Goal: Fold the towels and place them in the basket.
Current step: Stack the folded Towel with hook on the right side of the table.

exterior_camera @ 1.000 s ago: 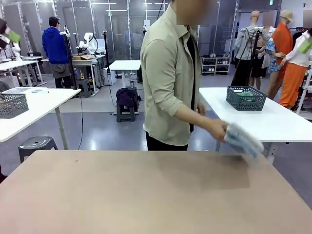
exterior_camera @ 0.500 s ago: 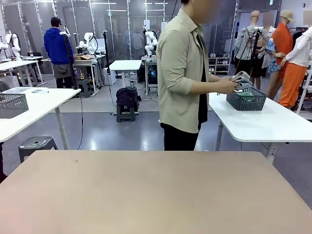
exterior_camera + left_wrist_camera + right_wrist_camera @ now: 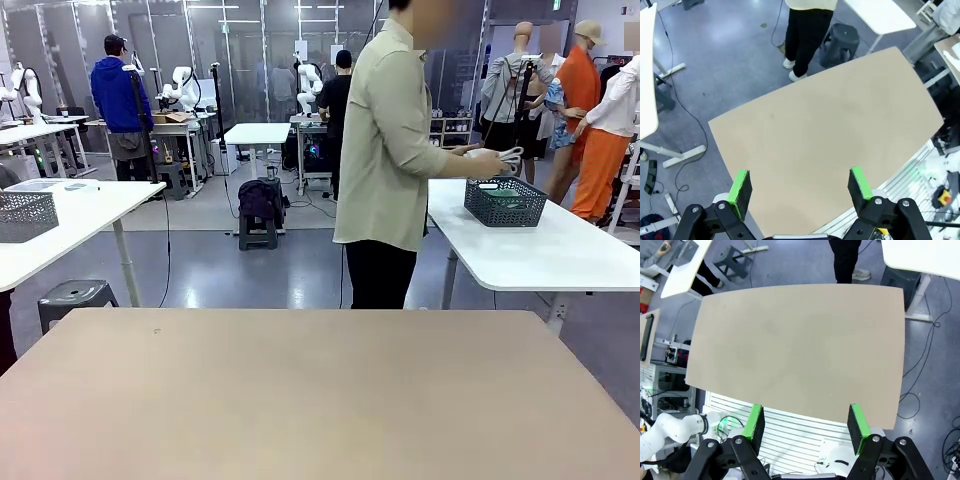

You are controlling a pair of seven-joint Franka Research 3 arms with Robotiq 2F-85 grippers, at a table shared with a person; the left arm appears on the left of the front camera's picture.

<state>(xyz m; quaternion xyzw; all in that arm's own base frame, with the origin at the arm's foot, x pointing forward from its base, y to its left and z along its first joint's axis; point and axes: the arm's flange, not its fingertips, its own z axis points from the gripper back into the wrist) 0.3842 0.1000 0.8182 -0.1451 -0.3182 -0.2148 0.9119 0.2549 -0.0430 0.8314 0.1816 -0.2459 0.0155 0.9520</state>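
Standing beyond the far edge of the tan tabletop (image 3: 300, 390), the person (image 3: 385, 160) is turned toward a white side table (image 3: 540, 250) at the right of the front view, with a hand (image 3: 490, 163) holding a folded blue-grey towel (image 3: 505, 158) just above the basket (image 3: 505, 202). That dark mesh basket sits near the far left corner of the white table, and something green lies inside it (possibly another towel, too small to tell). Left gripper (image 3: 800, 187) hangs high over the tan tabletop, jaws spread wide and holding nothing; its green pads (image 3: 740, 187) frame bare wood near the near edge. Right gripper (image 3: 806, 422) likewise hangs above the robot-side edge of the same tabletop, jaws wide apart, nothing between them, with a green pad (image 3: 755, 422) on each finger. Left wrist view shows the person's dark trousers and pale shoes just past the far edge, beside a grey stool (image 3: 840, 40). Right wrist view shows the whole tan top with the person's legs at its far edge. Another grey mesh basket (image 3: 25, 215) rests on a separate white table at the front view's left.
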